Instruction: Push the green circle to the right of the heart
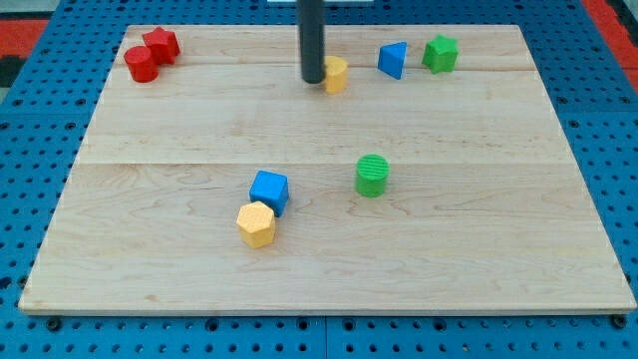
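Observation:
The green circle point(372, 176) is a round ribbed block right of the board's middle. A yellow block point(337, 74), partly hidden by the rod so its shape is unclear, sits near the view's top centre. My tip point(313, 79) rests just left of that yellow block, touching or nearly touching it. The green circle lies well below and slightly right of my tip.
A red circle point(141, 64) and red star point(160, 43) sit at the top left. A blue triangle point(393, 60) and green star point(440, 53) sit at the top right. A blue cube point(269, 189) and yellow hexagon point(256, 224) touch each other at lower centre-left on the wooden board point(498, 249).

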